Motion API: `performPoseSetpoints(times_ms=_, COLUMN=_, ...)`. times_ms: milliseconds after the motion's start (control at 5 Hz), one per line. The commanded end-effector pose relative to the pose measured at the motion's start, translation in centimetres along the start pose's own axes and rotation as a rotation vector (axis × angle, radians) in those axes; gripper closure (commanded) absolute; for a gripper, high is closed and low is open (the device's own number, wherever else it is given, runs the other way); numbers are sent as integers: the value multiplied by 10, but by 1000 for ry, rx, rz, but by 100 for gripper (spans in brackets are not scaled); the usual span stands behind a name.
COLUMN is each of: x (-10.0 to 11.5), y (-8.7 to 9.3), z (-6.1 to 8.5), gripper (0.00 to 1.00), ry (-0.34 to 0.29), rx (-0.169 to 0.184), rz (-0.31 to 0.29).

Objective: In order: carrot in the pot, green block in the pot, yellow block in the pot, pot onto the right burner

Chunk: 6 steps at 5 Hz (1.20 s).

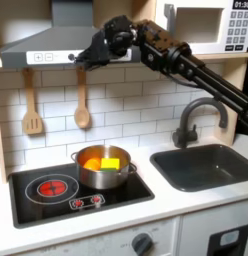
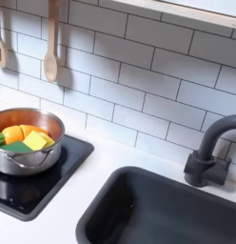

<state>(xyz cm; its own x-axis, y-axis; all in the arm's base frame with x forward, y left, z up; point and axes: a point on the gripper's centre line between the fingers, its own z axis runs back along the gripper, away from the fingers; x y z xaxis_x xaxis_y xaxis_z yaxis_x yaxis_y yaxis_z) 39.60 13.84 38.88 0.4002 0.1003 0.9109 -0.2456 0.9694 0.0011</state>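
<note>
The pot (image 1: 104, 168) stood on the right burner of the cooktop (image 1: 36, 200) in the first exterior view, with the other burner (image 1: 54, 186) to its left. Inside the pot lay the carrot (image 2: 16, 134), the green block (image 2: 17, 148) and the yellow block (image 2: 37, 140) (the yellow block touching the carrot). The sink (image 1: 201, 165) was set in the worktop (image 1: 96, 225) to the right of the cooktop, and the faucet (image 1: 188, 125) stood behind it. Two utensils (image 1: 82, 105) hung on the wall behind the cooktop. The tool (image 1: 84, 57) hung high above the pot, well apart from it.
</note>
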Motion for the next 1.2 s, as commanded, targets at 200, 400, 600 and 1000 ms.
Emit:
performPoseSetpoints(times_ms=200, x=3, y=0, z=-4, gripper=100, ry=-4, rx=2, rz=-2)
performPoseSetpoints(times_ms=400, x=4, y=-1, z=7, gripper=100, ry=-19, rx=11, rz=-8)
performPoseSetpoints(times_ms=600, x=0, y=0, z=17, gripper=100, ry=-10, rx=37, rz=6)
performPoseSetpoints(times_ms=1000, x=-1, y=-12, z=21, gripper=0, ry=-33, rx=13, rz=51)
